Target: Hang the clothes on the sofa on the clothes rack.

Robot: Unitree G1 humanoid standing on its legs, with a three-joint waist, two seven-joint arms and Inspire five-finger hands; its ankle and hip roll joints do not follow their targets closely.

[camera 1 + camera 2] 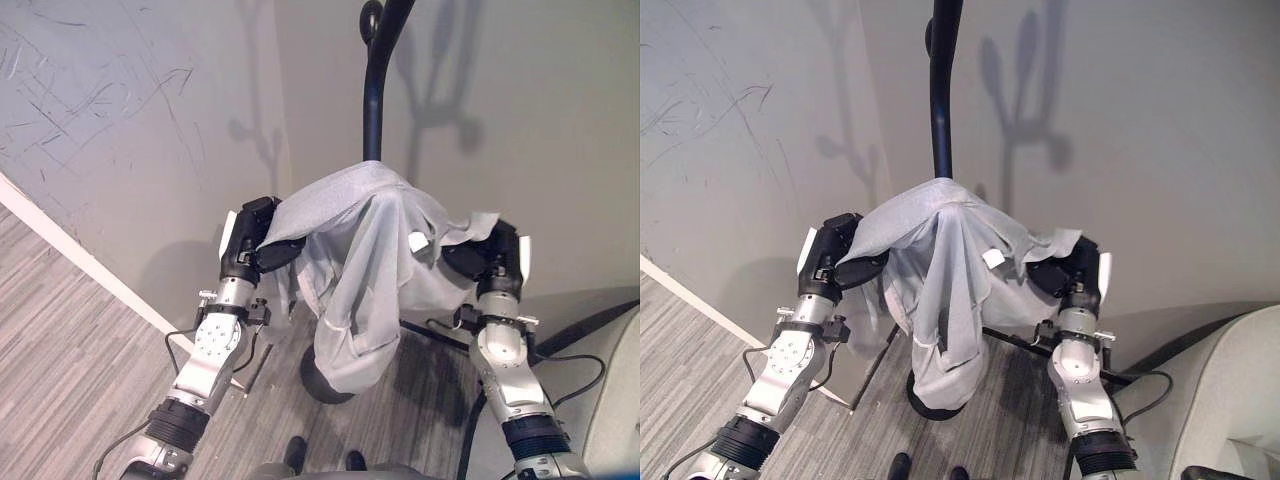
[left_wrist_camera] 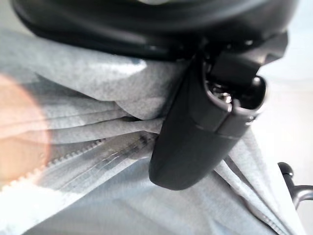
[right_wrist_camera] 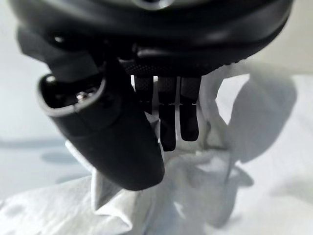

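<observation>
Between the left hand's (image 2: 195,142) thumb and fingers, a fold of the light grey zip-up garment (image 1: 365,270) is pinched; in the left wrist view the thumb is pressed down on bunched cloth just beside the zip teeth. At the other side, the fingers (image 3: 168,122) of the right hand (image 1: 480,255) are seen curled down toward the thumb in the right wrist view, with crumpled pale cloth directly under them; it is judged that an edge of the garment is gripped there too, though the actual contact point cannot be made out clearly.

Outward from the two hands, the garment is spread between them and draped over the top of a lower arm of the black clothes rack (image 1: 375,100), whose curved pole rises above the cloth against the grey wall (image 1: 120,120). The bulk of the fabric hangs down in front of the pole in a long loose fold, reaching toward the rack's round base (image 1: 930,400) on the wood-pattern floor (image 1: 70,330). A corner of the pale sofa (image 1: 1230,390) is visible at the right edge, with no clothing seen on the part in view.

The task is judged to be far along: the garment has been carried off the sofa and is already borne by the rack. What is left is for both grips to be let go and the arms drawn back, and for it to be confirmed that the cloth sits securely rather than sliding off once unsupported.
</observation>
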